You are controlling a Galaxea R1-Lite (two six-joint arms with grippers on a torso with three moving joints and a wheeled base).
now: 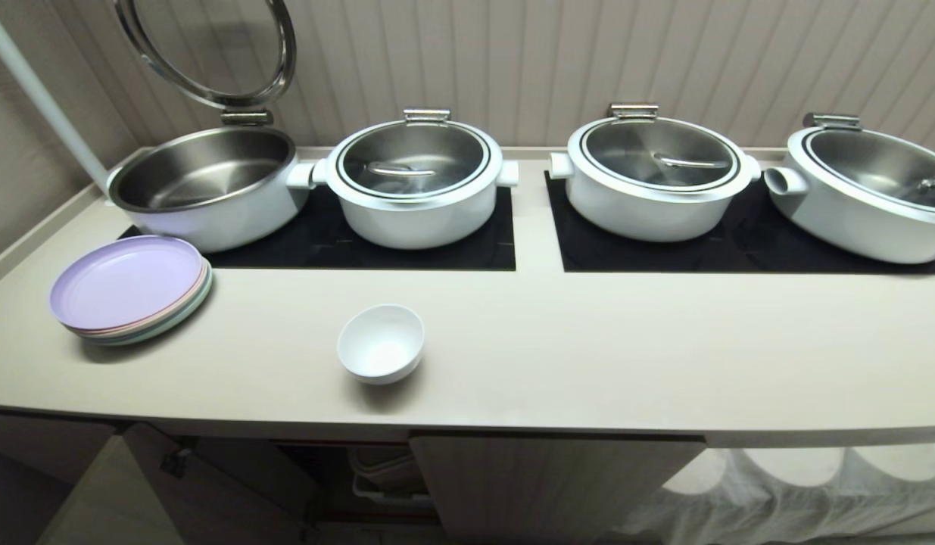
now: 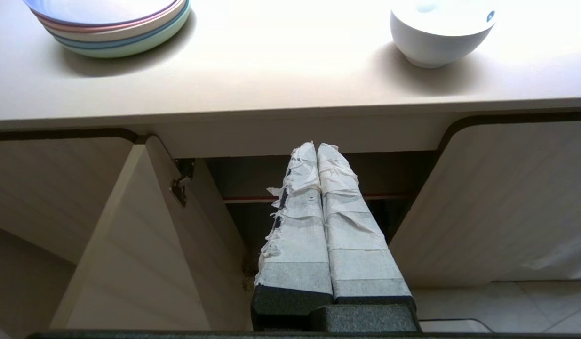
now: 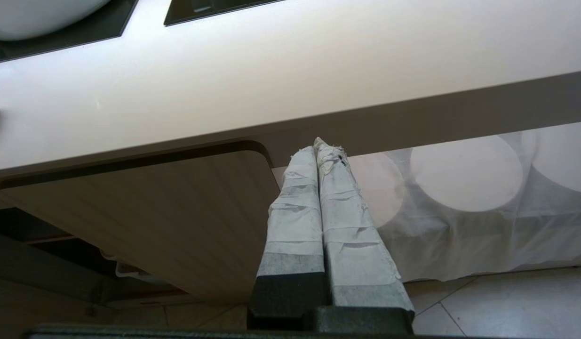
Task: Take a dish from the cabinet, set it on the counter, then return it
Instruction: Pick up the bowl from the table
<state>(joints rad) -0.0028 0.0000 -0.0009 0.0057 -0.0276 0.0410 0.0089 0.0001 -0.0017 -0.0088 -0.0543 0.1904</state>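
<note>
White bowl (image 1: 381, 342) upright on counter (image 1: 588, 356), cabinet (image 2: 144, 235) door open below; looks like midpoint, return leg not begun.

Bowl sits mouth up near the front edge, right of the plates (image 1: 130, 289), apart from them. Round, so no long axis; axis vertical. Left gripper (image 2: 317, 147) low before the open cabinet, fingers pressed together, empty. Right gripper (image 3: 317, 143) likewise closed, empty, below the counter edge. Next move, I judge: raise an arm, spread fingers, take the rim, lower bowl to shelf.

Both arms hang low, out of the head view: the left gripper (image 2: 317, 147) and the right gripper (image 3: 320, 143) each point nearly level with tape-wrapped fingers (image 2: 295, 226) apparently pressed together, empty.
</note>
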